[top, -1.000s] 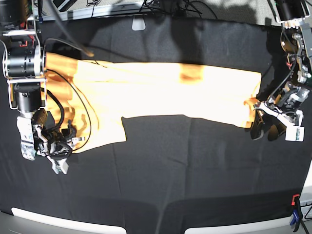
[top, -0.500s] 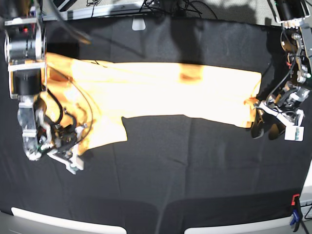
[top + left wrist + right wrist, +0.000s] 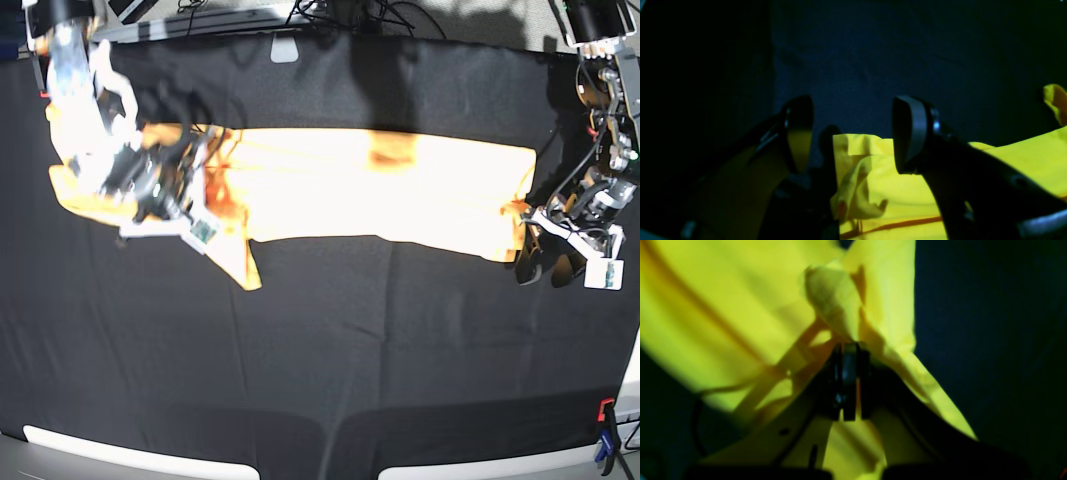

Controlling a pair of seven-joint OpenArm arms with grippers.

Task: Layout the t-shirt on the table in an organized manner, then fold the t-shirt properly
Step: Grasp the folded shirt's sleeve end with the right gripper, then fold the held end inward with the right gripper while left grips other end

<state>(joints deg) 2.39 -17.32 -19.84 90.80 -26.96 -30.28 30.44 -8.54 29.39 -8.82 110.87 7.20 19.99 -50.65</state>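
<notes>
Dark table fills most of our left wrist view: the left gripper (image 3: 853,133) hangs with its jaws spread wide over the table (image 3: 873,50), a rumpled corner of the t-shirt (image 3: 893,200) lying below them, and we read no label or writing there. In the right wrist view the right gripper (image 3: 848,380) is pressed together, pinching a raised fold of the t-shirt (image 3: 740,306). In the base view the t-shirt (image 3: 400,190) lies stretched across the far half of the black table (image 3: 380,350), the right gripper (image 3: 165,195) at one end, the left gripper (image 3: 545,262) at the other, cables beyond the far edge.
</notes>
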